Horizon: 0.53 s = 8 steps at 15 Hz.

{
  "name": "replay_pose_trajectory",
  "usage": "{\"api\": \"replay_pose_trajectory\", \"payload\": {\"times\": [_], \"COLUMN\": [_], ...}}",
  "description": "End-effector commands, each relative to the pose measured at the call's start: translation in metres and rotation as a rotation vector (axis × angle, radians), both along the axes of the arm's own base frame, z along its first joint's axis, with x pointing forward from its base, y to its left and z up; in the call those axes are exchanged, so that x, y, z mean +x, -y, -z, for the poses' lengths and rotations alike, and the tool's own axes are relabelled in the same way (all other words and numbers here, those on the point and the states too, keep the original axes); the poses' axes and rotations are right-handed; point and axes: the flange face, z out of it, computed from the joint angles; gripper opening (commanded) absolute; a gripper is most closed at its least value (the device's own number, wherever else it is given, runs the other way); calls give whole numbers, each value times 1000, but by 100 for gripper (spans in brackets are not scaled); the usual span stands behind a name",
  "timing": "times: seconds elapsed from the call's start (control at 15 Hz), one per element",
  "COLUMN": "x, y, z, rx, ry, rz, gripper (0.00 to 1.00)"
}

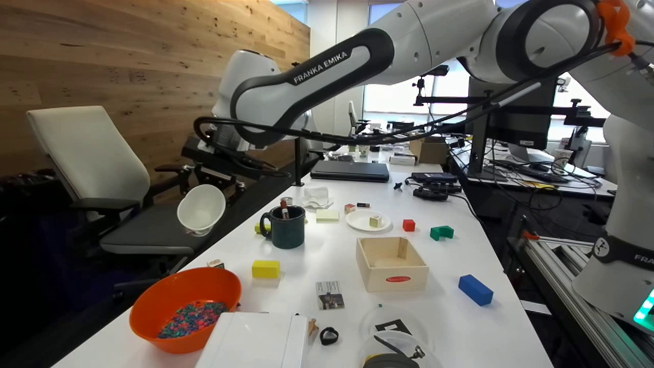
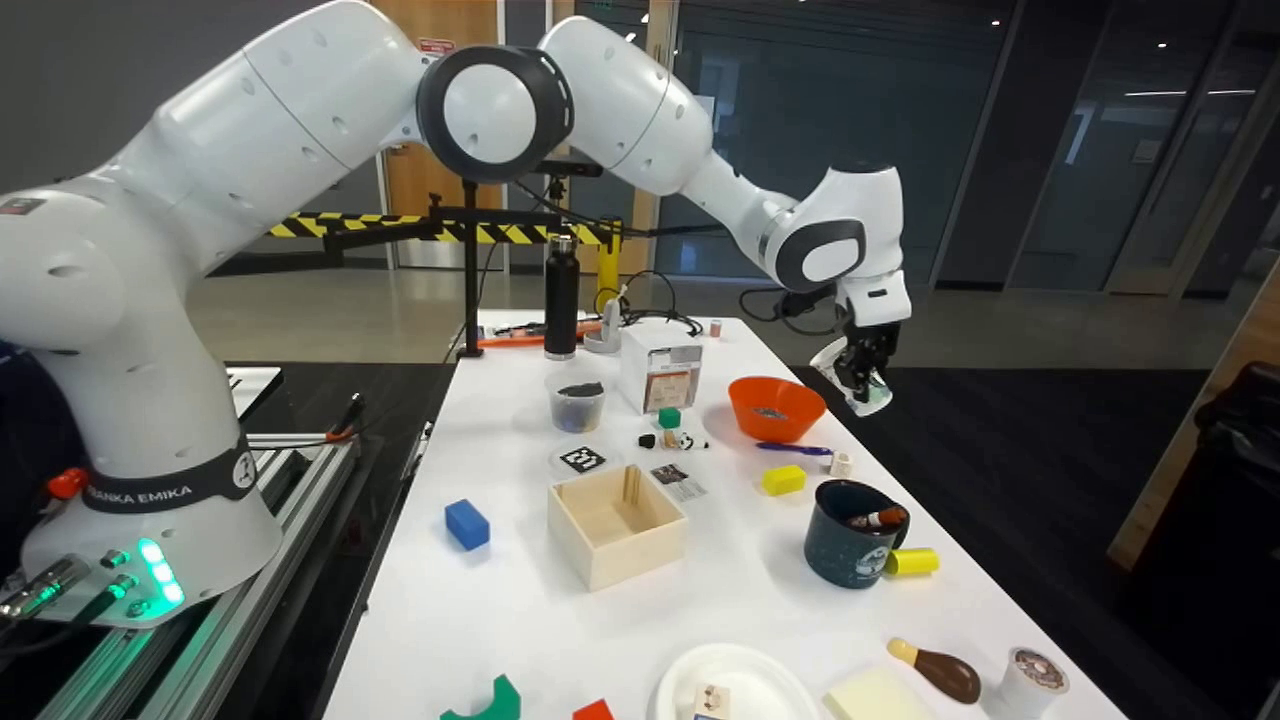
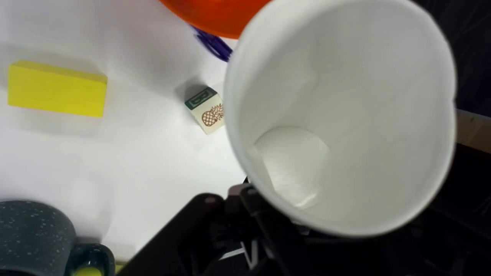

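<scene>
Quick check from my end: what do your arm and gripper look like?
The arm is white and rounded, with dark trim lettered FRANKA EMIKA. Black cables run along it, meeting an orange fitting. Green lights show on its base. The gripper is black.

You've got the white cup pinched in your gripper, staring right inside it, pineapple cube peeking past the rim, yellow block off left.

wooden box mid-frame in an exterior view, blue block left of center, dark mug lower right, black bottle upper middle, yellow block left in wrist view, office chair left in an exterior view
</scene>
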Motion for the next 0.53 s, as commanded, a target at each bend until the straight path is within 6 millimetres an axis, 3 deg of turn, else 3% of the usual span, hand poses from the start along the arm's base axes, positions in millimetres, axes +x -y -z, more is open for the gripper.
{"api": "replay_pose_trajectory", "payload": {"times": [0.0,0.47], "x": [-6,-21], "y": [12,22], "z": [4,33], "rx": [104,240], "ry": [-18,-46], "rz": [28,78], "gripper": [20,20]}}
